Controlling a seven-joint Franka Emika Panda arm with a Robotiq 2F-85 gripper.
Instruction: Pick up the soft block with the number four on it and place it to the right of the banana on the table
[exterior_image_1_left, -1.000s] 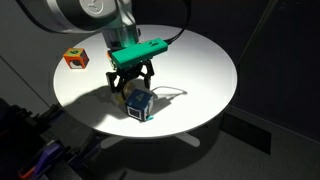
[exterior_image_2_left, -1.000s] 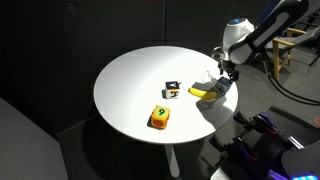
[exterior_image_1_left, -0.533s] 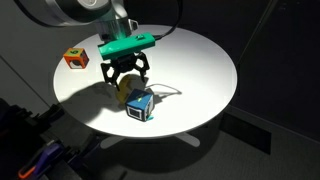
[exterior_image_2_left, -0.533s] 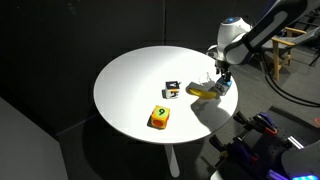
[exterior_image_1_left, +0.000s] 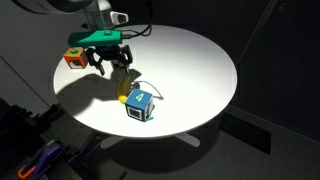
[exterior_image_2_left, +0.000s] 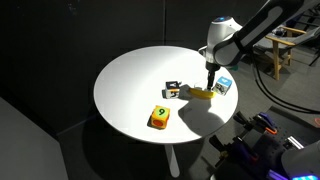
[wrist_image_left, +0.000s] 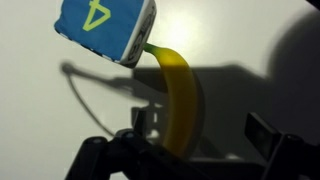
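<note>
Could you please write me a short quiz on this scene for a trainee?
1. True or false: the tool is shut on the soft block with the number four.
2. Which thing lies right beside that block? A the banana; B the orange-red cube; C the dark cube.
3. How many cubes stand on the table in an exterior view?
Key: 1 false, the tool is open and empty; 2 A; 3 three.

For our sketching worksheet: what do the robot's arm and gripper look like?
The arm is white with rounded joints and darker sections. A bright green mount sits at the wrist. The gripper below it is black and angular.
</note>
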